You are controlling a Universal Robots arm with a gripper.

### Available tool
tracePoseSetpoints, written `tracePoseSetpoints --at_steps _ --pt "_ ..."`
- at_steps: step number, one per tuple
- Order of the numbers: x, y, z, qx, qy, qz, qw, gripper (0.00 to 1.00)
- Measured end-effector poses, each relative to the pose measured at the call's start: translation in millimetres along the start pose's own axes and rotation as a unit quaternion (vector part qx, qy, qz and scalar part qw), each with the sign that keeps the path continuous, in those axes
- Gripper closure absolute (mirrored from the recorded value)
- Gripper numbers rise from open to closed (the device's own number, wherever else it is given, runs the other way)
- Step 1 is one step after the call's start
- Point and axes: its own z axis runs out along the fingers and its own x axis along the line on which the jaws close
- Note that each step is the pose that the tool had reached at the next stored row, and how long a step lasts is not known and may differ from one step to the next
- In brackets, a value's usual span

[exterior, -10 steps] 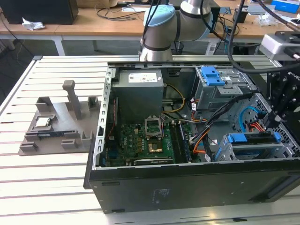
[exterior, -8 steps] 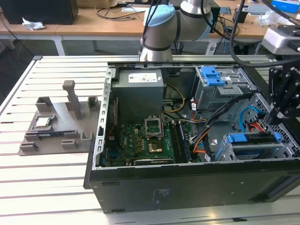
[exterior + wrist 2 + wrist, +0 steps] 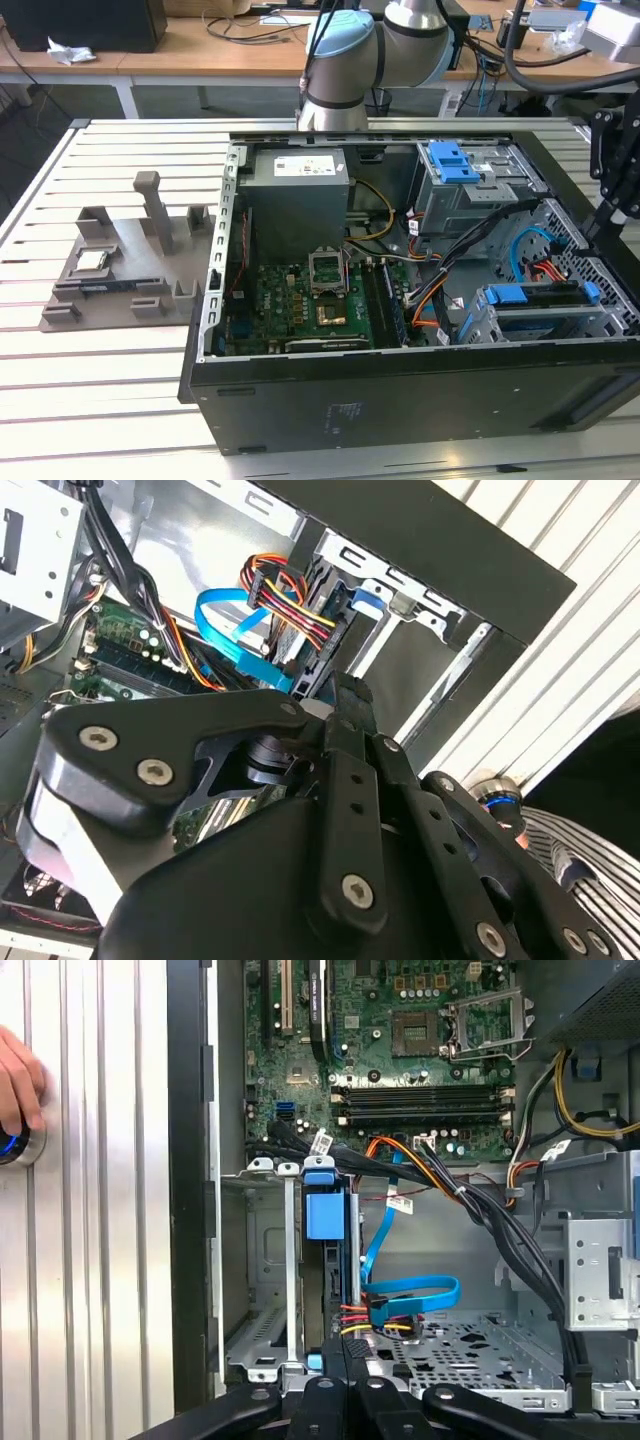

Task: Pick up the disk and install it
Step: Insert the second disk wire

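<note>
Disk sits in its bay beneath tool.

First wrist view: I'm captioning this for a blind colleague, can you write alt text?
The disk stands on edge in its bay inside the open computer case, cables plugged into its end, directly ahead of the gripper. The motherboard lies beyond; a hand rests outside.

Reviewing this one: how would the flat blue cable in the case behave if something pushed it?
The flat blue cable probably bends easily, since it already lies in a loose loop. Thin and ribbon-like, it looks light. It seems to end by the red and yellow wires, so a hard shove might strain that end.
</note>
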Motion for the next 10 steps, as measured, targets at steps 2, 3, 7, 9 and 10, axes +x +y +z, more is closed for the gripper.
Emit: tracePoseSetpoints --at_steps 2,3,7,9,10 --pt "0.0 0.0 -0.1 0.0 0.0 0.0 1.0 0.89" --pt "0.0 0.0 -0.2 0.0 0.0 0.0 1.0 0.89" --pt "0.0 0.0 -0.7 0.0 0.0 0.0 1.0 0.64" --pt "-1.0 2.3 2.2 0.0 0.0001 0.0 1.0 0.64" --pt "-4.1 5.1 4.0 0.0 0.0 0.0 1.0 0.64"
